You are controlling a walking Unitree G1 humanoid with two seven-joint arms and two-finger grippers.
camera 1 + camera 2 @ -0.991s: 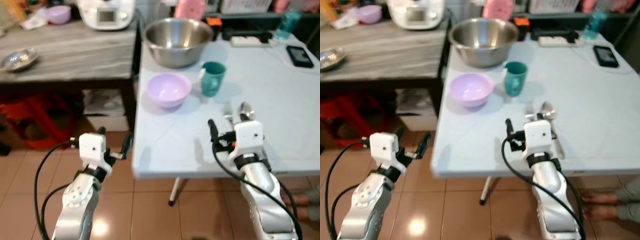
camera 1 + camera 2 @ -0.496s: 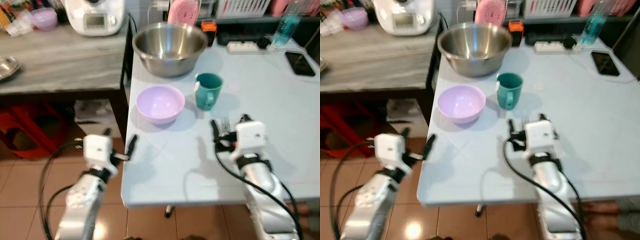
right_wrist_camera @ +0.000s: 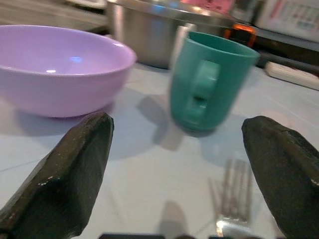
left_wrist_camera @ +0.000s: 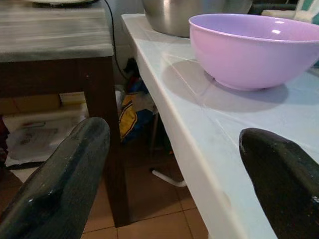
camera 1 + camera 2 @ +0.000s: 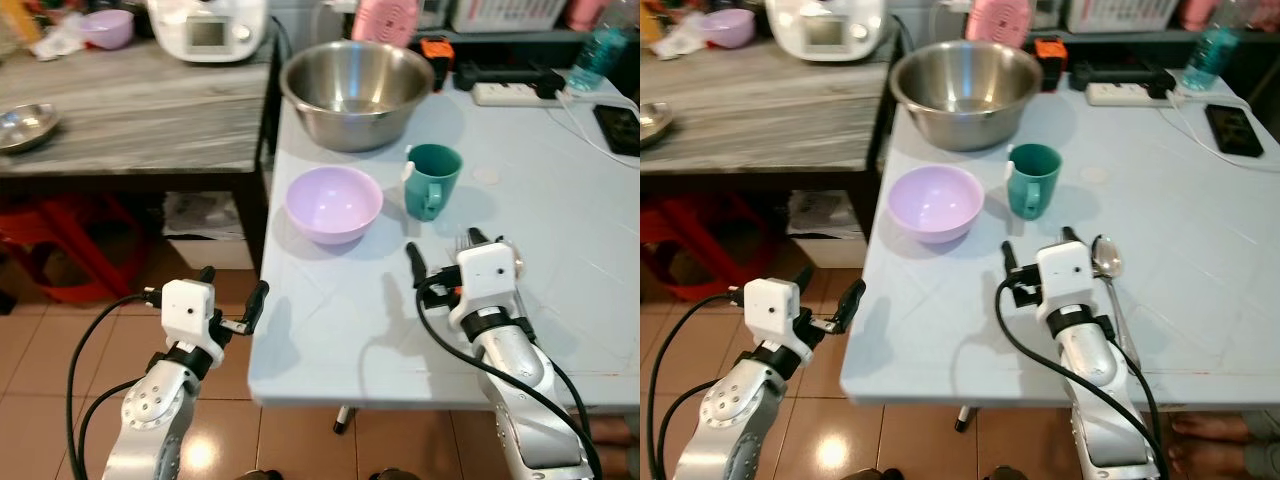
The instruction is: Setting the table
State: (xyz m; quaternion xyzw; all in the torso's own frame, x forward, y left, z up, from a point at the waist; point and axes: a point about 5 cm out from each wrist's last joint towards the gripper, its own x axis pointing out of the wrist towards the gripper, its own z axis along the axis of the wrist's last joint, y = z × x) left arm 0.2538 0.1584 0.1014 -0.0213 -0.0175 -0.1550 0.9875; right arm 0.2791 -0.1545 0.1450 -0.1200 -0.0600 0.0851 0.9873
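Note:
A lilac bowl (image 5: 334, 204) and a teal mug (image 5: 433, 180) stand on the pale blue table (image 5: 330, 330), in front of a large steel bowl (image 5: 357, 78). A fork (image 3: 234, 199) and a spoon (image 5: 1106, 258) lie side by side just right of the mug, near the table's front. My right gripper (image 5: 443, 250) hovers low over the table at the fork's tines, open and holding nothing, pointing toward the mug. My left gripper (image 5: 232, 288) is open off the table's left edge, level with the tabletop, facing the bowl.
A wooden counter (image 5: 130, 110) stands to the left with a white appliance (image 5: 208, 25) and a small steel dish (image 5: 25, 125). A power strip (image 5: 510, 92), phone (image 5: 620, 115) and bottle (image 5: 598, 45) sit at the table's far right. A red plastic stool is under the counter.
The whole picture has shifted as the camera moved. Both grippers stay open, and the bowl, mug, fork and spoon lie where they were.

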